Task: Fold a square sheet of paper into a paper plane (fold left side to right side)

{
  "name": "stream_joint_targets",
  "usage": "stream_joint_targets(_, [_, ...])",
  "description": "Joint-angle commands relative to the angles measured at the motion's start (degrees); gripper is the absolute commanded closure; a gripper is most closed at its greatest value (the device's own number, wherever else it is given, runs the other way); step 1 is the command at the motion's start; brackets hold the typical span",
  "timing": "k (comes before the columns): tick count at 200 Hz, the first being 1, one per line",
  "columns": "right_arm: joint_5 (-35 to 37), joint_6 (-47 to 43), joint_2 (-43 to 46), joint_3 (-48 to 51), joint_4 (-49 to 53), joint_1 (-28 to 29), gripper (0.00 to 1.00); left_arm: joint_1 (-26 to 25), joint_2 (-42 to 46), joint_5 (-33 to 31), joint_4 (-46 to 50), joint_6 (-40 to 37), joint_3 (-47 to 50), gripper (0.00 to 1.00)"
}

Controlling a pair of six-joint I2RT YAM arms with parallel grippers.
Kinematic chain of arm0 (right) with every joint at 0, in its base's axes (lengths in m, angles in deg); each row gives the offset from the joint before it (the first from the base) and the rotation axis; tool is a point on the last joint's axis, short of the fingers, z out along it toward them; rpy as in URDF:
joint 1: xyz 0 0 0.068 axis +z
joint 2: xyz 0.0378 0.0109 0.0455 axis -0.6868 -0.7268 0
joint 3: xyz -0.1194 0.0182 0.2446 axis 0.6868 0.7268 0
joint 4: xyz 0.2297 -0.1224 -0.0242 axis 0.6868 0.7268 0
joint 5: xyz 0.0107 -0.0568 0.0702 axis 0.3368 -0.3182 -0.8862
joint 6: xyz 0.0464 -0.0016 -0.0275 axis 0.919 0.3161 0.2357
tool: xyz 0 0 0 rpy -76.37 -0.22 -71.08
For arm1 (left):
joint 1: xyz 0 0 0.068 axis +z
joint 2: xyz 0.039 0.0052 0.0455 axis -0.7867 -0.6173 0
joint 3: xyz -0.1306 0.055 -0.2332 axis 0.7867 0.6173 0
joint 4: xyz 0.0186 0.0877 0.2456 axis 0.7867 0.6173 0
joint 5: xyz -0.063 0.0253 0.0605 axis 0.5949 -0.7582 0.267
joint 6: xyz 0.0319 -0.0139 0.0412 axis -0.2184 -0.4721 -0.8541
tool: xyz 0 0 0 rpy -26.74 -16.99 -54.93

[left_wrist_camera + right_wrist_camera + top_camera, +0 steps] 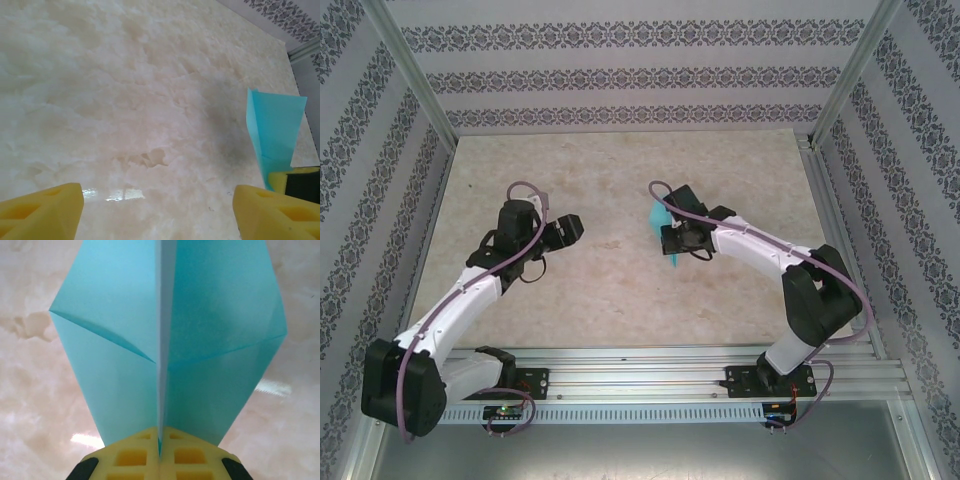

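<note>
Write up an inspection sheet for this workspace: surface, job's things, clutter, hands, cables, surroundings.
Surface: beige marbled table, glossy, with a few darker blotches.
Job's things: turquoise paper plane, creased, held upright by its centre fold.
Clutter: nothing seen.
Hands: right hand shut on the paper plane; left hand open, holding nothing, over the table.
Cables: purple cables looped along both arms, apart from the paper.
Surroundings: patterned walls, metal frame posts, mounting rail at the near edge.
</note>
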Motion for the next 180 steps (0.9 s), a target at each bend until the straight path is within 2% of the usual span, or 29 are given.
stream_joint_targets(1, [-5.5, -6.1, -5.3, -3.0, -2.7, -2.4, 1.0, 0.8, 2.6, -4.5, 4.8, -1.9, 1.4, 0.19])
stream_joint_targets(28, [-2.5, -6.8, -11.9, -7.3, -0.1, -3.9, 0.99, 0.9, 3.8, -5.0, 5.7, -2.0, 1.9, 0.18])
stream_joint_targets(64, [-4.1, -5.0, -15.2, -7.6, -2.9, -5.8, 0.99, 0.8, 3.8, -5.6, 6.0, -1.9, 2.4, 0.18])
stream_joint_targets(127, [-4.5, -4.4, -17.8, -8.5, -1.9, -7.0, 0.81, 0.8, 4.2, -6.4, 6.6, -2.3, 2.7, 0.17])
stream_joint_targets(158, [-3.0, -3.9, -19.4, -10.7, 0.2, -7.2, 0.81, 0.8, 4.2, -6.1, 6.5, -2.1, 2.8, 0.17])
stream_joint_targets(180, [-2.9, -3.1, -20.6, -11.4, 0.8, -7.4, 0.88, 0.8, 4.3, -6.0, 6.7, -2.2, 2.6, 0.17])
